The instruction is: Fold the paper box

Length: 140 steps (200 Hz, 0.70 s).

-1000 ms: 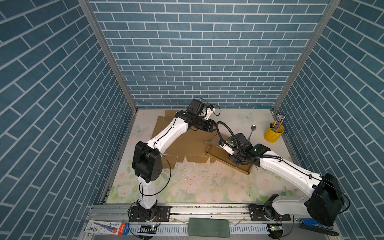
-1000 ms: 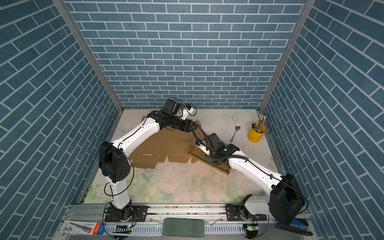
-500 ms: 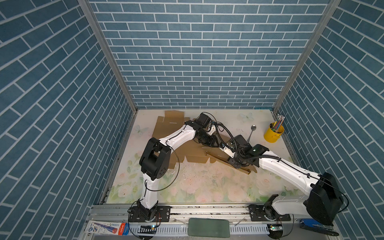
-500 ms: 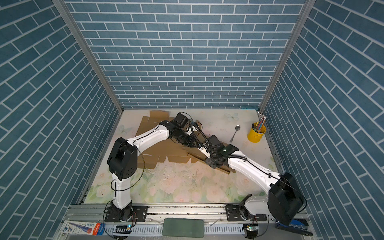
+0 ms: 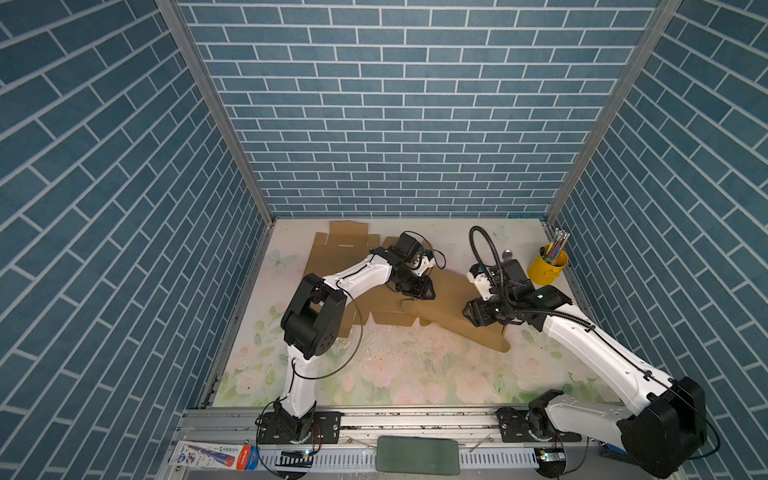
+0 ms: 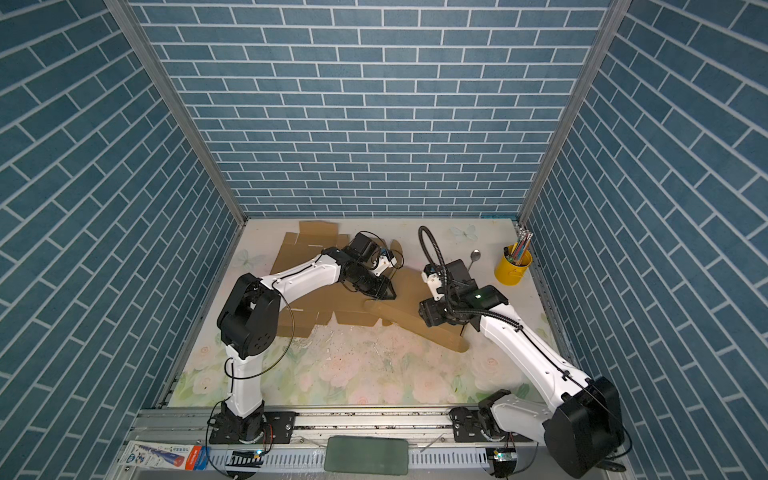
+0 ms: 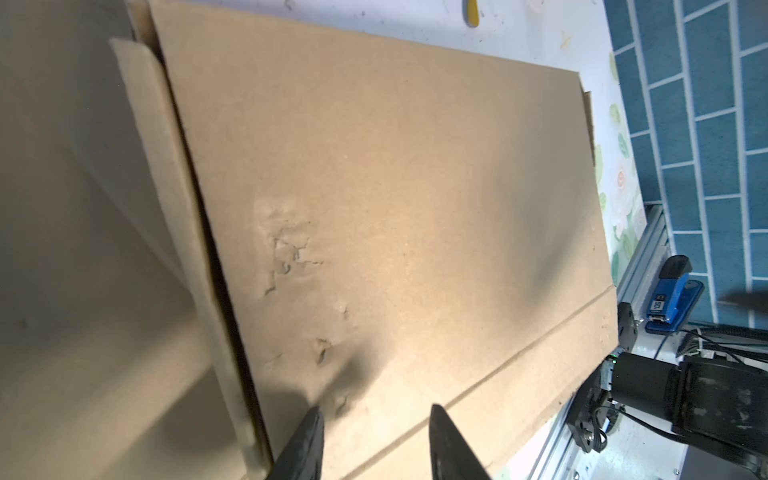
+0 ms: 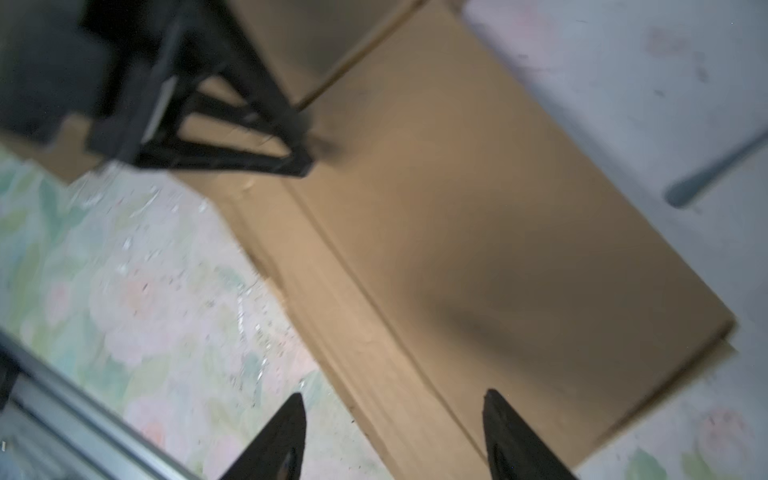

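Both left fingers (image 7: 307, 444) and right fingers (image 8: 282, 436) spread released, empty, over the paper box (image 5: 453, 299)

tabletop (image 5: 395, 386): pale flower print | cardboard box (image 5: 336, 259): partly folded at middle right, flat to the left | yellow cup (image 5: 546, 270): upright, back right, pencils inside | spoon (image 6: 475, 254): near cup's left, apart | specks (image 5: 399, 353): scattered before the cardboard
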Each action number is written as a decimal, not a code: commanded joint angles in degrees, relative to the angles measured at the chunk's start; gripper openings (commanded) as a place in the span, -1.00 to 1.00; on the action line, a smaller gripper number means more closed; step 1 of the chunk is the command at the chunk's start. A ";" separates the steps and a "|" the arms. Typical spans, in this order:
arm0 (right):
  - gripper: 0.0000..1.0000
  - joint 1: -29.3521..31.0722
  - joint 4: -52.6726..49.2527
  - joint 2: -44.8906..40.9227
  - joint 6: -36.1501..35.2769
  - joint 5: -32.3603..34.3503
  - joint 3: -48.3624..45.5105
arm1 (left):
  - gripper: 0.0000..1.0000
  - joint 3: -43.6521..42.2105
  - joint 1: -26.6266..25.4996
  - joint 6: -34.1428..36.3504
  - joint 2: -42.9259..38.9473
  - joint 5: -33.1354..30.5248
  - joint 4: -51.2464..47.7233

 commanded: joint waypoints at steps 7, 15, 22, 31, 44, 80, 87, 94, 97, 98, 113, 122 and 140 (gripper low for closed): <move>0.34 -6.39 -4.78 -2.52 20.86 7.41 -2.99 | -0.13 -1.99 -0.05 -0.45 0.54 -2.05 1.22; 0.34 -7.82 -5.58 -2.59 21.68 6.99 -3.92 | -0.14 -2.27 -0.05 -0.53 0.32 -2.11 1.48; 0.36 -8.94 -6.28 -2.13 21.86 6.97 -4.49 | -0.14 -2.47 -0.05 -0.48 0.22 -2.19 1.86; 0.39 -10.26 -6.46 -1.10 21.53 5.53 -5.11 | -0.14 -2.66 -0.06 -0.53 0.30 -2.31 2.14; 0.41 -11.87 -6.35 0.56 21.28 3.90 -5.88 | -0.14 -3.03 -0.05 -0.54 0.33 -2.85 2.71; 0.41 -14.49 0.60 2.73 21.81 1.53 -12.25 | -0.17 -4.73 -0.05 -1.65 -0.71 -2.80 5.25; 0.41 -14.76 1.93 3.44 21.81 1.52 -13.35 | -0.17 -4.73 0.03 -1.69 -1.46 -2.71 5.14; 0.39 -15.04 3.09 4.42 21.35 1.52 -14.19 | -0.17 -4.80 0.29 -1.69 -2.53 -2.40 5.17; 0.39 -15.06 3.60 4.91 21.10 1.51 -14.42 | -0.17 -4.83 0.50 -1.69 -2.97 -2.18 5.17; 0.39 -15.08 3.71 5.03 21.01 1.51 -14.54 | -0.17 -4.84 0.58 -1.74 -3.14 -2.14 5.15; 0.36 -15.67 5.29 7.55 19.81 2.17 -15.73 | -0.17 -4.34 2.45 -2.11 -5.75 -0.52 4.53; 0.34 -16.05 5.85 8.67 19.00 1.96 -16.03 | -0.14 -4.39 4.07 -2.47 -7.49 0.49 4.84; 0.32 -16.28 6.57 8.52 17.82 1.51 -16.16 | -0.01 -4.92 6.76 -2.45 -9.19 0.65 6.07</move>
